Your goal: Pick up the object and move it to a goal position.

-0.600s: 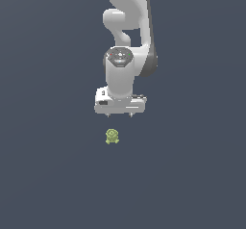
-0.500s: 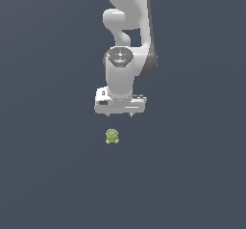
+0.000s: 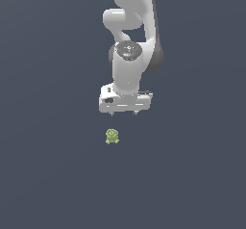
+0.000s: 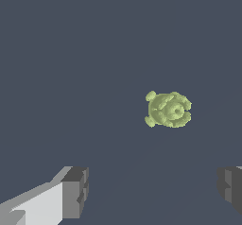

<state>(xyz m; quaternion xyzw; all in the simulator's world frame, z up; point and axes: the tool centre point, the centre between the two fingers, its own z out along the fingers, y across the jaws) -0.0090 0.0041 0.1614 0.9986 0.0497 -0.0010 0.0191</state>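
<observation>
Only the arm is seen to have moved, slightly: the white jaws (image 3: 124,113) hang spread above the tiny yellow-green lumpy object (image 3: 112,136) on the dark floor (image 3: 48,175). It is judged light and rigid, best gripped across its rounded middle.

Plain dark grey-blue surface (image 3: 48,175)

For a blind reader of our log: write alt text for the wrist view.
A small yellow-green lumpy object with short nubs lies alone on a flat dark grey surface, seen from above. At the picture's edge, the gripper shows two grey fingertips set wide apart, open, with the object lying beyond the gap and untouched.
</observation>
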